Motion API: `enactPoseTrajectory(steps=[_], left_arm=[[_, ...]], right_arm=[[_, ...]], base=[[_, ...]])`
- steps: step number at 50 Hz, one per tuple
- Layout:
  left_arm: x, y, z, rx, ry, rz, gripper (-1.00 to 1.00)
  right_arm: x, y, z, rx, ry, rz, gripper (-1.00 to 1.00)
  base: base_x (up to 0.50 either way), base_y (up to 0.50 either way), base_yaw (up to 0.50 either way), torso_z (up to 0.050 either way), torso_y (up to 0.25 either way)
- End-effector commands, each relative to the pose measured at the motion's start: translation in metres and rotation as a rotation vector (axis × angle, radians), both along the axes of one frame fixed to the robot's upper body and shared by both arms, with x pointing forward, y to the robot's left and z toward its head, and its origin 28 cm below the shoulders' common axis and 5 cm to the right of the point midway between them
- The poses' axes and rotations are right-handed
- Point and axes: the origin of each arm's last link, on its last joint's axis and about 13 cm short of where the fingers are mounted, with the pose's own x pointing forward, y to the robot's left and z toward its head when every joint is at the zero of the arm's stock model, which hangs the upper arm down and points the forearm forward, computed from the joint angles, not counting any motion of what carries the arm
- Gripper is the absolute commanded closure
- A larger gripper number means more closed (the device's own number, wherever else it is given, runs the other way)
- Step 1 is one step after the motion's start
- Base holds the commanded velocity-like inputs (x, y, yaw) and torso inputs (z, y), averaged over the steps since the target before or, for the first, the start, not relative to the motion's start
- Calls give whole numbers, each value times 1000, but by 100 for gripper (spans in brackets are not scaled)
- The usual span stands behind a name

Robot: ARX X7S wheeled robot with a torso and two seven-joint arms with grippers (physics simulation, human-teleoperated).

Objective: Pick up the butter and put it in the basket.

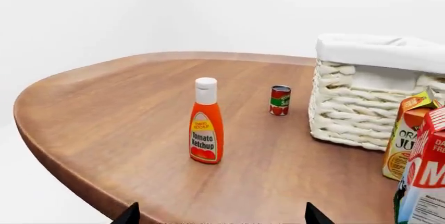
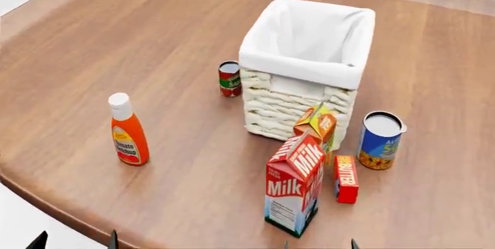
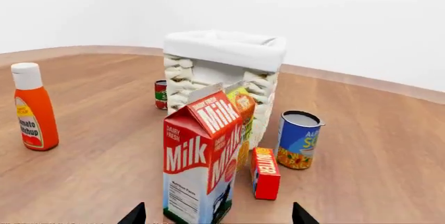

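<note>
The butter [image 2: 346,178], a small slim red-and-orange box, lies flat on the wooden table just right of the milk carton [image 2: 294,185]. It also shows in the right wrist view [image 3: 265,172]; it is out of the left wrist view. The basket [image 2: 290,107], cream wicker with a white liner, stands behind them, also seen in the wrist views [image 1: 347,109] [image 3: 222,73]. My right gripper [image 2: 319,245] is open and empty at the table's near edge, short of the milk carton [image 3: 201,156] and butter, fingertips wide apart [image 3: 218,216]. My left gripper [image 2: 76,242] is open and empty at the near left edge [image 1: 222,216].
An orange juice carton [image 2: 317,124] stands between the milk carton and the basket. A blue can [image 2: 379,140] stands right of the butter. A ketchup bottle [image 2: 127,132] stands at the left. A small red can [image 2: 229,79] stands left of the basket. The table's curved edge [image 2: 69,217] runs near the left gripper.
</note>
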Motion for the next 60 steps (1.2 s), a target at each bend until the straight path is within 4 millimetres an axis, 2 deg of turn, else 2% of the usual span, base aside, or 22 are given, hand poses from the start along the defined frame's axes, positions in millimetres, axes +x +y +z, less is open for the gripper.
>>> enactPoseTrajectory(steps=[1, 22, 25, 29, 30, 33, 38, 41, 50, 60], left_arm=[[1, 0, 1, -5, 1, 2, -100], [1, 1, 2, -16, 0, -4, -100], [3, 1, 4, -21, 1, 4, -100], [17, 7, 33, -64, -22, 54, -100], [28, 13, 54, -97, -47, 92, -100], [47, 24, 93, -147, -79, 137, -100], [60, 37, 125, -205, -94, 161, -100], [60, 41, 132, -151, -170, 192, -100], [57, 57, 157, -204, -184, 211, -100], [59, 61, 160, -222, -179, 225, -100]], right_arm=[[0, 0, 0, -1, -7, 3, -100], [1, 0, 0, 2, -14, -5, -100], [0, -2, -2, 1, -4, -34, -100], [1, 0, 1, 12, -10, -12, -100], [2, 0, 2, 1, -19, -6, -100], [2, -1, 3, 4, -19, -14, -100], [2, -1, 2, -5, -11, -19, -100], [0, -1, 2, -8, -9, -21, -100], [-4, -1, -2, -14, -1, -69, -100], [-5, -1, 1, -33, -12, -81, -100]], base=[[168, -471, 0, 0, 0], [168, -470, 0, 0, 0], [1, -2, 0, 0, 0], [0, 0, 0, 0, 0], [372, 133, 0, 0, 0], [471, 168, 0, 0, 0], [471, 168, 0, 0, 0], [471, 168, 0, 0, 0], [336, 120, 0, 0, 0], [48, -135, 0, 0, 0]])
